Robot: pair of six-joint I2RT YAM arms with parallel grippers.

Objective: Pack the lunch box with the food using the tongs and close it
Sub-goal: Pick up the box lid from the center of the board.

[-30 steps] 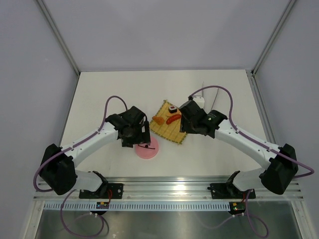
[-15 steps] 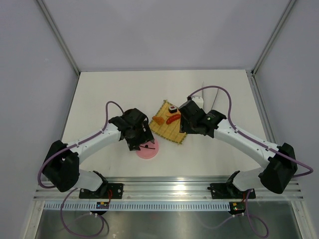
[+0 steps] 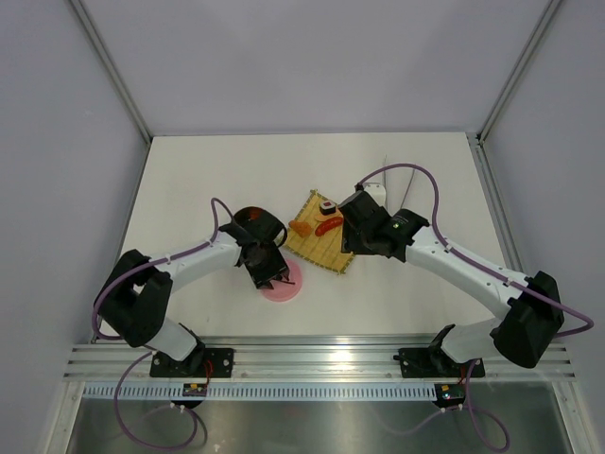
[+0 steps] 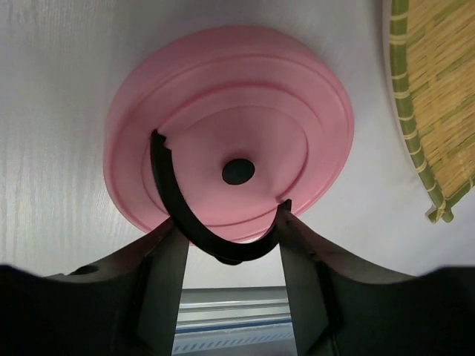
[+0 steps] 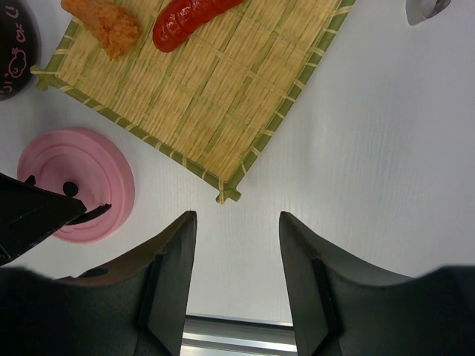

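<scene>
The left gripper [image 4: 231, 248] was partly open around the pink lid's [image 4: 223, 126] black handle [image 4: 185, 222]; the right gripper [image 5: 236, 267] was open, holding nothing.

Pink lid [image 4: 230, 141] flat on table, sausage [image 5: 189, 21] on mat

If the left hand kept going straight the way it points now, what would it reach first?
The pink lid. The left hand points down at it, fingers straddling the lid's near edge and its black curved handle. Whether the fingers already touch is unclear.
</scene>
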